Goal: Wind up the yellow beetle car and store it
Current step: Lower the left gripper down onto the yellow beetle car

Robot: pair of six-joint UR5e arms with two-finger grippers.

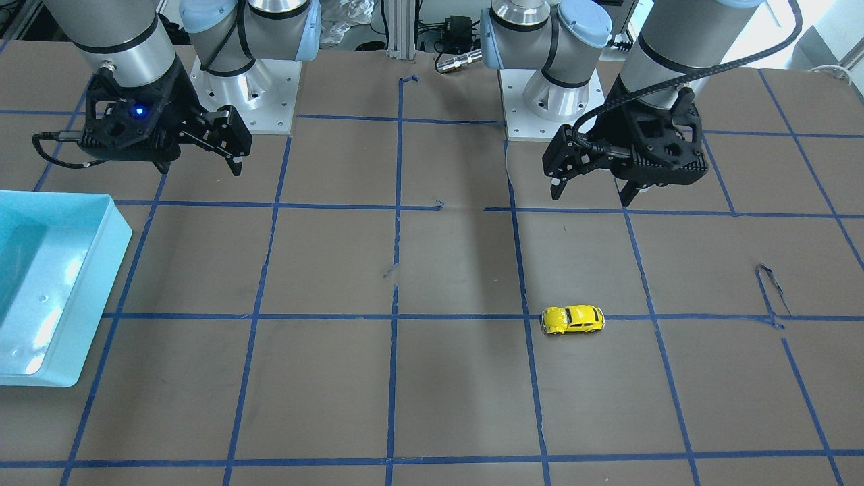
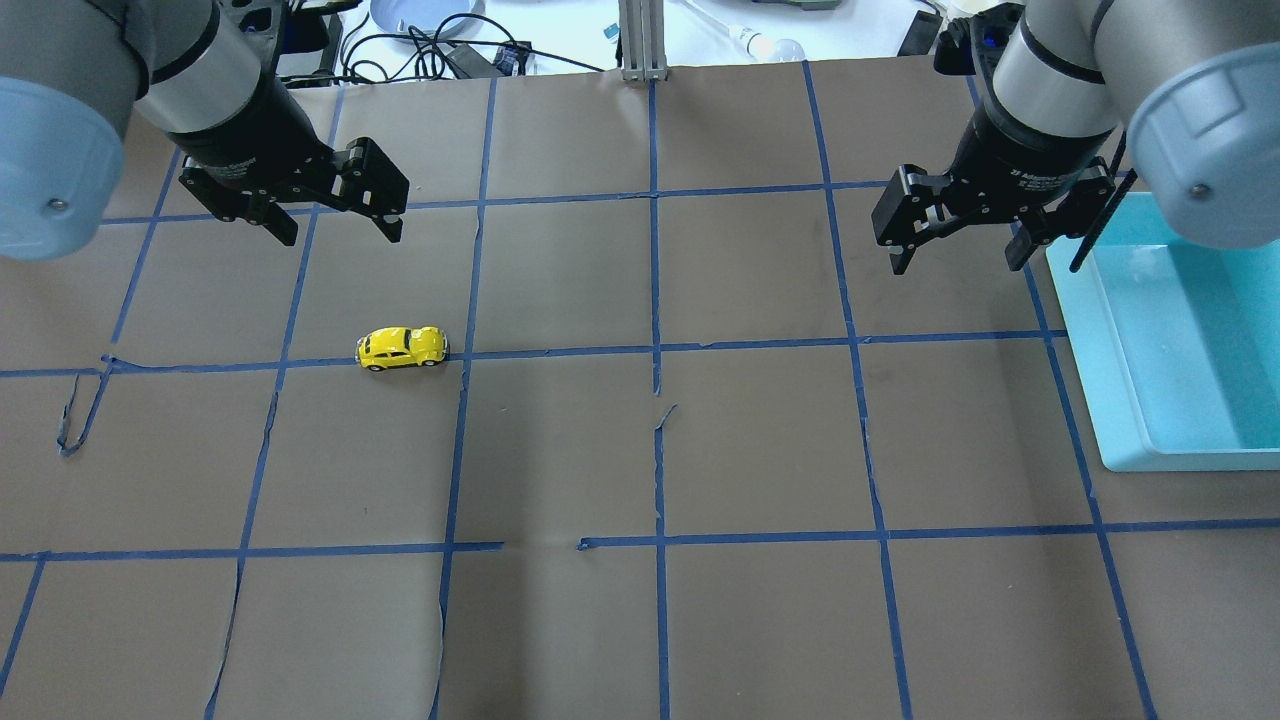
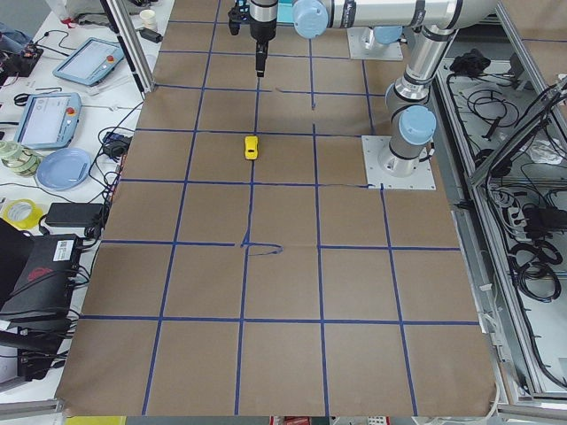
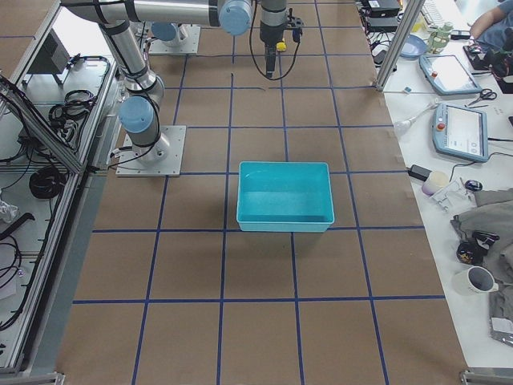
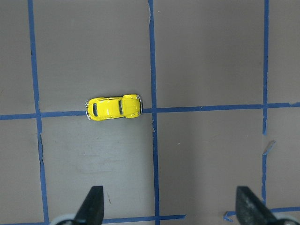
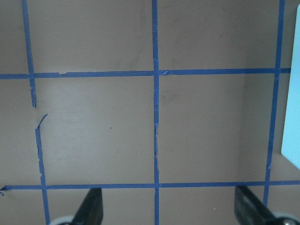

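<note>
The yellow beetle car (image 2: 402, 347) stands on its wheels on a blue tape line on the brown table, lengthwise along the line. It also shows in the front view (image 1: 572, 319), the left side view (image 3: 252, 147) and the left wrist view (image 5: 114, 108). My left gripper (image 2: 340, 235) is open and empty, held above the table a little beyond the car; in the front view (image 1: 591, 197) it hangs well above the car. My right gripper (image 2: 952, 265) is open and empty, high over the table next to the bin.
A light-blue bin (image 2: 1085, 350) stands on my right side of the table, and its inside looks empty in the right side view (image 4: 284, 220). Its edge shows in the right wrist view (image 6: 293, 93). Blue tape lines grid the brown paper cover, torn in places.
</note>
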